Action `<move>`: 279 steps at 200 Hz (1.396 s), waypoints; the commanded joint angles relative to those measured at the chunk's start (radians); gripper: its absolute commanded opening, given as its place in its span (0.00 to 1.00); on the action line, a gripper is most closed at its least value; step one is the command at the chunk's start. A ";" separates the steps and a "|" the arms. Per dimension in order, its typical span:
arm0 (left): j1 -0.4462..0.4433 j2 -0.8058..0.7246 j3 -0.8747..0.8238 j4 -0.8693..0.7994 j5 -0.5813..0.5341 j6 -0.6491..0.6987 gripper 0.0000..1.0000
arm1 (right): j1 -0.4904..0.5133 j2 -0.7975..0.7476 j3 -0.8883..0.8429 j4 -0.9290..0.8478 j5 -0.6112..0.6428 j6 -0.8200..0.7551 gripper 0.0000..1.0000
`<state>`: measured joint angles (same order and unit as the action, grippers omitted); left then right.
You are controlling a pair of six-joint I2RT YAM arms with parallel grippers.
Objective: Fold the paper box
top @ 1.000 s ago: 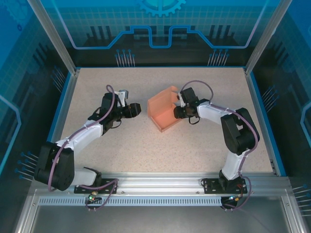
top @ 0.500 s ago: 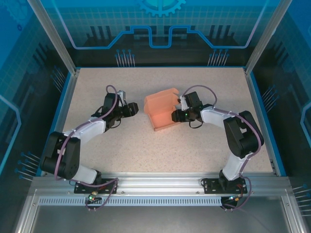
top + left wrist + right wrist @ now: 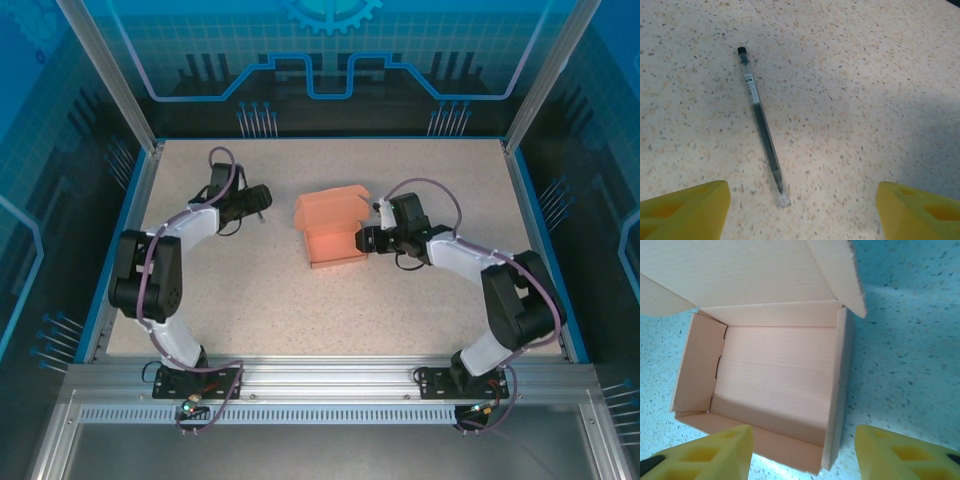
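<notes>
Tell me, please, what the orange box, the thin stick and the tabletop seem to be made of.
Paper box: thin cardboard, matte salmon-orange; fine ribbing and creased fold lines show. Thin stick: likely clear glossy plastic, maybe a pen refill, dark ink visible inside. Tabletop: speckled beige, matte, perhaps laminate or stone composite; the look leaves that open.

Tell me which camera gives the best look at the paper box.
The right wrist view: the paper box sits close up, open, with its floor, walls and raised lid flap plain. The top external view shows it small and whole on the table, lid up. The left wrist view faces a pen.
</notes>
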<state>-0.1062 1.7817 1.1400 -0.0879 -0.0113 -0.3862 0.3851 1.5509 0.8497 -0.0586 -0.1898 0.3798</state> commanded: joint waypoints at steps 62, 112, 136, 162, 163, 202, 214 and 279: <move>0.008 0.257 0.336 -0.305 -0.043 0.085 0.70 | 0.018 -0.118 -0.044 0.015 0.104 -0.063 0.58; 0.009 0.349 0.476 -0.468 -0.072 0.124 0.66 | 0.021 -0.107 -0.044 0.017 0.096 -0.066 0.59; 0.010 0.379 0.513 -0.503 -0.061 0.140 0.63 | 0.023 -0.101 -0.041 0.011 0.102 -0.073 0.59; 0.012 0.401 0.543 -0.531 -0.051 0.153 0.60 | 0.029 -0.101 -0.038 0.006 0.109 -0.079 0.59; 0.012 0.402 0.543 -0.532 -0.051 0.153 0.60 | 0.029 -0.101 -0.038 0.006 0.110 -0.079 0.59; 0.019 0.424 0.567 -0.558 -0.036 0.173 0.55 | 0.038 -0.098 -0.037 0.003 0.122 -0.085 0.59; 0.020 0.436 0.580 -0.570 -0.032 0.179 0.54 | 0.041 -0.094 -0.033 0.003 0.122 -0.085 0.59; 0.022 0.482 0.638 -0.615 -0.007 0.191 0.43 | 0.057 -0.089 -0.026 -0.007 0.142 -0.098 0.59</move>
<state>-0.0921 2.2284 1.7336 -0.6498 -0.0513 -0.2214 0.4271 1.4540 0.8124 -0.0547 -0.0662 0.3019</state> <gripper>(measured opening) 0.447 0.589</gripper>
